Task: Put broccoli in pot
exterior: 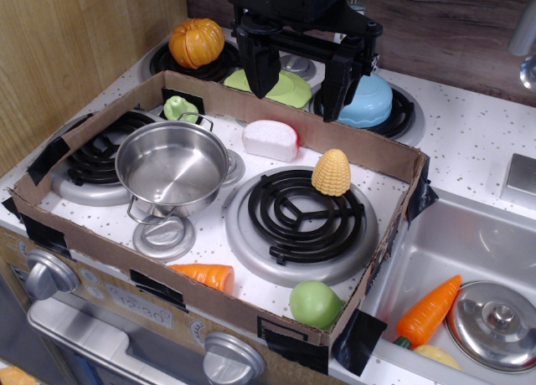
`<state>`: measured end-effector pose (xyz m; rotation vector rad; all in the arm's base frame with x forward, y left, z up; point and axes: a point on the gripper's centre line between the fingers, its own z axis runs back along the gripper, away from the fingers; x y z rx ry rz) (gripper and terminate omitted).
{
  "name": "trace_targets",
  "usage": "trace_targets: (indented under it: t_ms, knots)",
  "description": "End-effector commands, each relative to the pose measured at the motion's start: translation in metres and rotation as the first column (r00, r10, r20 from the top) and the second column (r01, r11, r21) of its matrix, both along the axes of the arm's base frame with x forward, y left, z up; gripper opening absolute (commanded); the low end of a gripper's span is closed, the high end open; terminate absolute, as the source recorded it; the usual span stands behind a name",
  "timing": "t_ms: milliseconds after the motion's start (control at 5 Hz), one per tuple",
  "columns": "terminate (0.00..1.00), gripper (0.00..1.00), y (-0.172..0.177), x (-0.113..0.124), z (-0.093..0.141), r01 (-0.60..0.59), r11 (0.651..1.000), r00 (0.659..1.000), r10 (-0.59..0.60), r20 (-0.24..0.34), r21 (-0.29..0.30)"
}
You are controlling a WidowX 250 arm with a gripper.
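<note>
The broccoli (pixel 180 109) is a small pale-green lumpy toy lying at the back left corner inside the cardboard box, just behind the pot. The pot (pixel 172 166) is a shiny steel saucepan with wire loop handles, standing empty between the two burners inside the box. My black gripper (pixel 300 88) hangs open and empty above the back wall of the box, to the right of the broccoli and well above it. Its two fingers (pixel 260 67) point down, spread wide.
A cardboard wall (pixel 251 109) rings the stove top. Inside lie a white-and-red slice (pixel 270 139), a corn cob (pixel 332 172), a carrot (pixel 206 277) and a round green fruit (pixel 314 304). Behind are a pumpkin (pixel 196 43), a green plate (pixel 289 89) and a blue bowl (pixel 368 100). The sink holds a lid (pixel 494 322) and a carrot (pixel 428 310).
</note>
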<state>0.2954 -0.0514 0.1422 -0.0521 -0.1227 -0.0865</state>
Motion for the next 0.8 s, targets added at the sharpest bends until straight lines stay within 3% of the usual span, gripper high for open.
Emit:
trace_targets:
  t_ms: [0, 200, 400, 600]
  knots:
    - [0.00, 1.00, 0.000, 0.000, 0.000, 0.000, 1.000, 1.000, 0.000, 0.000, 0.000]
    - [0.00, 1.00, 0.023, 0.022, -0.007, -0.045, 0.999, 0.998, 0.044, 0.054, 0.024]
    - [0.00, 1.00, 0.046, 0.036, -0.007, 0.005, 1.000, 0.993, -0.007, 0.117, 0.014]
    - [0.00, 1.00, 0.068, 0.046, -0.005, 0.019, 1.000, 0.993, -0.021, 0.113, 0.012]
